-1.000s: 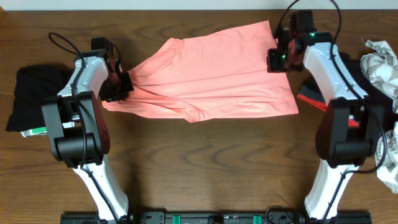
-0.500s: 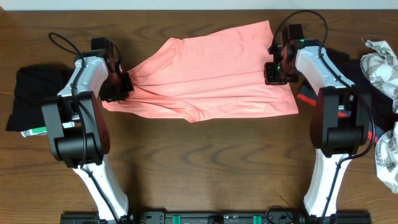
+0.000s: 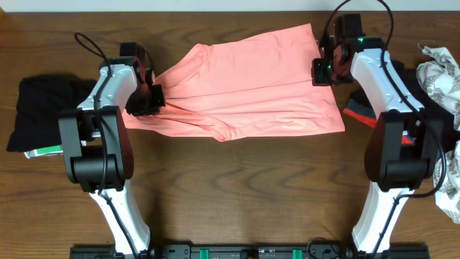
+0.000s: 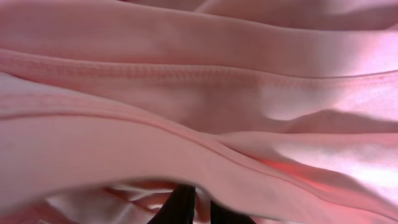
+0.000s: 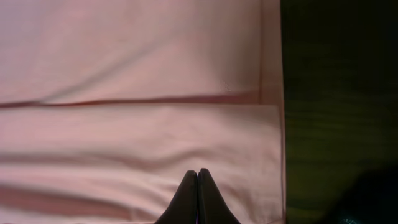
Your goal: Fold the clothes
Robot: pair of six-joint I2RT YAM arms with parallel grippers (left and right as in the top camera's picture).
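salmon-pink t-shirt (image 3: pixel 244 86) lies spread on the wooden table (image 3: pixel 237 194), plain side up, between the two sets of fingers. left gripper (image 3: pixel 153 99): we see its fingers nearly together, pinching a bunched fold at the shirt's edge. right gripper (image 3: pixel 321 72): fingers pressed fully together with nothing between them, tips over the shirt just inside its edge; we cannot tell contact. black garment (image 3: pixel 39 108) lies beyond the left fingers.

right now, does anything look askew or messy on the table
Yes. The pink T-shirt lies slanted across the table, its left end bunched into pleats rather than flat. A crumpled patterned cloth sits at the right edge.
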